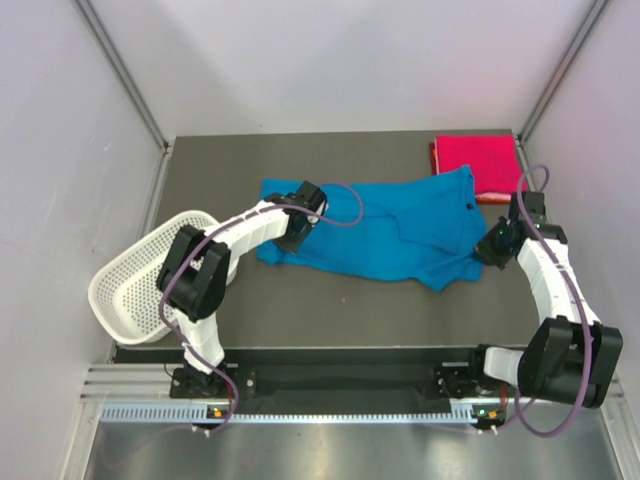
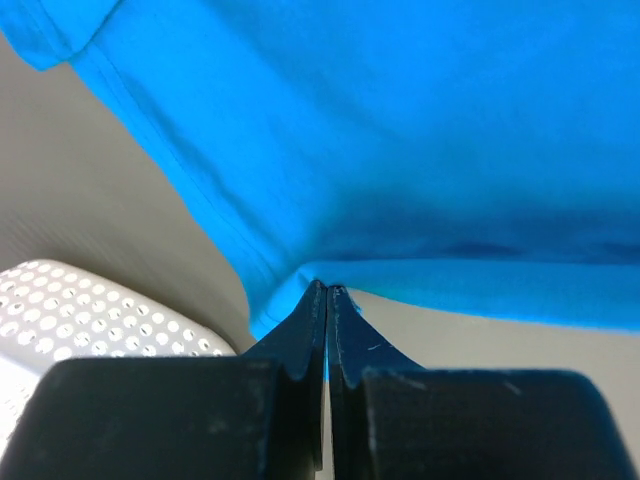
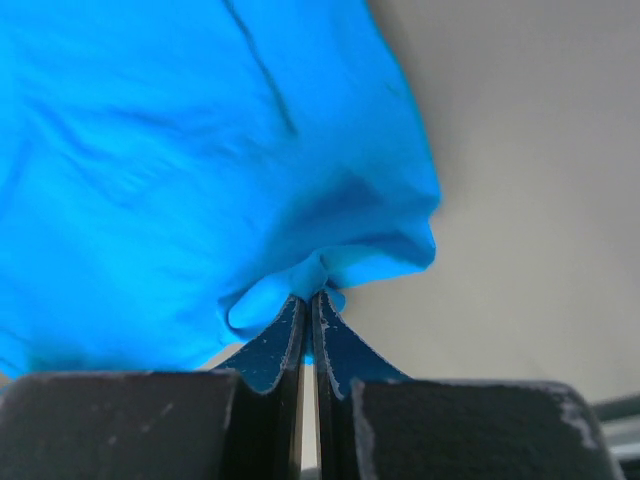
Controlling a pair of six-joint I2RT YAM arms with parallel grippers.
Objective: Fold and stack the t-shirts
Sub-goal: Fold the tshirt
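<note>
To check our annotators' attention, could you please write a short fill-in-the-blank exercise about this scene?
1. The left gripper and right gripper are both shut on the ____ shirt.
2. The pink shirt lies folded at the table's far ____ corner.
3. The basket overhangs the table's ____ edge.
Missing words: blue; right; left.

We see a dark grey worktop (image 1: 330, 310). A blue t-shirt (image 1: 390, 235) lies spread at its centre, a folded pink-red t-shirt (image 1: 478, 165) at one o'clock, and a white basket (image 1: 135, 290) tilts over its edge at eight o'clock.
</note>
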